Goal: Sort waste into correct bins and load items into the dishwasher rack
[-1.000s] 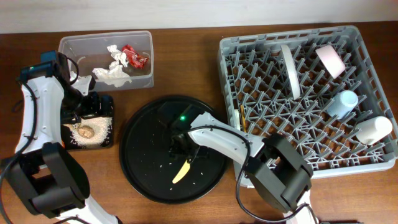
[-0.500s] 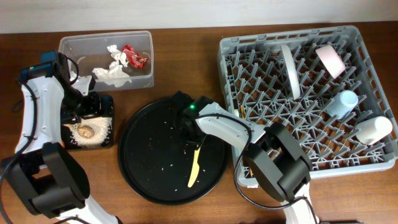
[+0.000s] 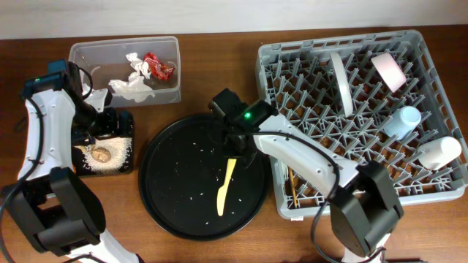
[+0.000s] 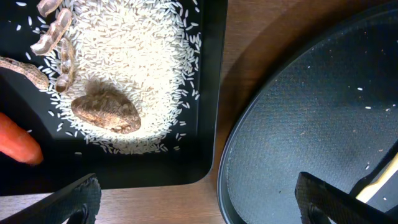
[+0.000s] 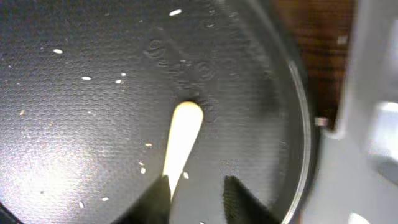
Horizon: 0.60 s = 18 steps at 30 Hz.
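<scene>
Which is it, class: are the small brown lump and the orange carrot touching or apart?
Apart. The left wrist view shows a plain strip of bare shallow black tray floor between the orange carrot and the small brown lump.

round black tray (image 3: 175,190) on a brown wooden table (image 3: 219,66).

Tub (image 3: 95,58) at upper left with tissue (image 3: 130,85) and wrapper (image 3: 157,66) inside, flat tray (image 3: 110,169) just below holding grains (image 3: 117,150) and lump (image 3: 102,153), round tray (image 3: 175,183) at centre, utensil (image 3: 226,187) over its right half, rack (image 3: 307,95) at right holding plate (image 3: 341,82), bowl (image 3: 388,71), two cups (image 3: 403,121).
</scene>
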Tool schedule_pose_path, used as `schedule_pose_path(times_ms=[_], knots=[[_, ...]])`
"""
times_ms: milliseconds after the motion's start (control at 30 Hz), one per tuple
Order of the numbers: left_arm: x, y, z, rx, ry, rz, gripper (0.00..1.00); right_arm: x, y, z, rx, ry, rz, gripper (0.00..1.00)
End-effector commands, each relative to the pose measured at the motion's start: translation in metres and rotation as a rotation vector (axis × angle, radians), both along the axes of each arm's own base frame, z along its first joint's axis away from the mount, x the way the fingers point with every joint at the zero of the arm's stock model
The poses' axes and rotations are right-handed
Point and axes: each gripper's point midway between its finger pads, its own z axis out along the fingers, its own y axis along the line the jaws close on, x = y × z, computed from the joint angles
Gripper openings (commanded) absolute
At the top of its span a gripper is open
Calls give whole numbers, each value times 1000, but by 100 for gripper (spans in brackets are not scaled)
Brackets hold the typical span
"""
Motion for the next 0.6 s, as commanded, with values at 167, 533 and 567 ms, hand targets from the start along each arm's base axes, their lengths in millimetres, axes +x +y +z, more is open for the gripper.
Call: schedule_pose_path(times_ms=[167,533,567], knots=[[3,-1,9,-3,-30,7,99,-43,16,-73,-46,228,-41,38],[3,-1,9,-3,-30,7,99,-75,22,-100,-42,279,-117,15],[3,-2,9,-4,-27,7,99,-74,23,-100,-37,276,-116,11]])
